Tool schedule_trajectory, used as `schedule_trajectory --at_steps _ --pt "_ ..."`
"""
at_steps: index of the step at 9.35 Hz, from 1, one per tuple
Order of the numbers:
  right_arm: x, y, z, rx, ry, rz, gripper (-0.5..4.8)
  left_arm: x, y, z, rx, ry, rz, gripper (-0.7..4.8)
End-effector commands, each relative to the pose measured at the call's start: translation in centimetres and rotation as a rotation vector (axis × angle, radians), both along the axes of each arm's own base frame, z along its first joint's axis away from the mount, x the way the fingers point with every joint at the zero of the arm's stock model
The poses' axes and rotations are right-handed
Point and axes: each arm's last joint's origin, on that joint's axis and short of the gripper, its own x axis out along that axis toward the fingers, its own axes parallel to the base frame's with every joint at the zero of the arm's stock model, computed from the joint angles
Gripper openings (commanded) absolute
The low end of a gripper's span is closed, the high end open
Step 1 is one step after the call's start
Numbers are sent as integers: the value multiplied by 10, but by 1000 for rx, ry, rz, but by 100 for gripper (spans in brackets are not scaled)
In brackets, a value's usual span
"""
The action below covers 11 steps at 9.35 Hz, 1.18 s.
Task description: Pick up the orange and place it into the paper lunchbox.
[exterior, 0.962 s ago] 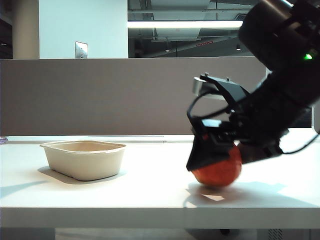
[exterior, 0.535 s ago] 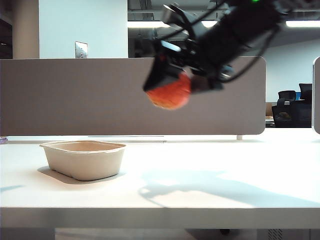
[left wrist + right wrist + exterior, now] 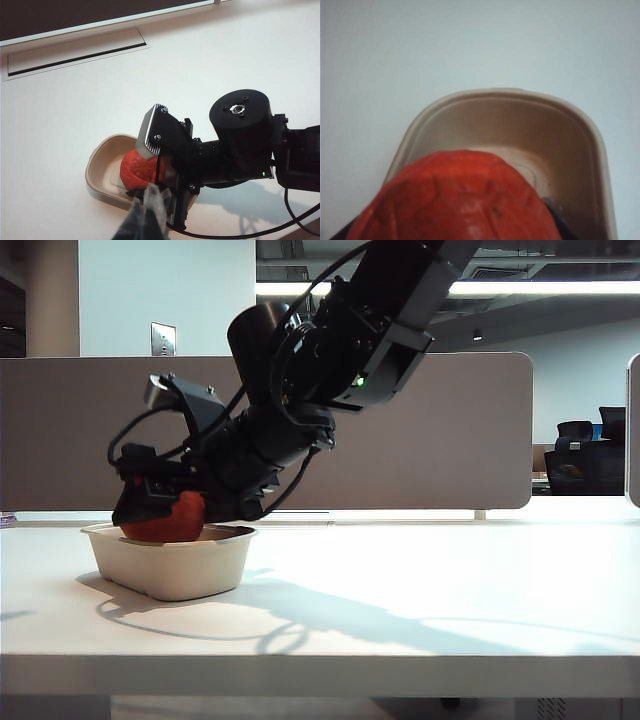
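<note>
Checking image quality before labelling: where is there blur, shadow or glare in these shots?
Exterior view: sharp; arm shadow across the table. Left wrist view: left gripper blurred at the frame edge; table glaring white. Right wrist view: orange soft, filling the foreground in the right gripper; lunchbox clearer.

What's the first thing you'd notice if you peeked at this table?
The big black right arm, reaching across to the left side, its pincer clamped on the orange. It holds it right over the paper lunchbox. The left pincer hovers above, holding nothing.
</note>
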Motion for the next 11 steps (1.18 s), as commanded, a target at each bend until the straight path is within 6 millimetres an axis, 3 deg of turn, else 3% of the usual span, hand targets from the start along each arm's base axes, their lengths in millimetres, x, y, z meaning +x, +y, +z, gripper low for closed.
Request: schedule_trajectory --at_steps 1,4,5,6,7,9,10,11 --pt "-3 3 10 24 -17 10 479 0 0 2 -10 -8 -3 -6" --pt "-5 -4 38 35 -31 0 479 0 0 2 -10 -9 -3 -6" --pt "-33 -47 108 -93 84 -29 116 0 0 2 -10 -9 -3 -6" --pt "-62 -96 150 -248 159 -109 -1 0 0 2 -11 -11 -3 -6" --pt "-84 -120 172 -325 154 -111 -1 0 0 2 -12 -11 -3 -6" --pt "-106 -141 190 -364 117 -132 -1 -1 0 2 -15 -5 -16 -6" --pt "-169 -196 211 -280 13 -151 -1 5 -5 -16 -49 -20 -70 -6" --pt "-200 -223 197 -220 -49 -163 -1 2 -5 -43 -77 -28 -120 -6"
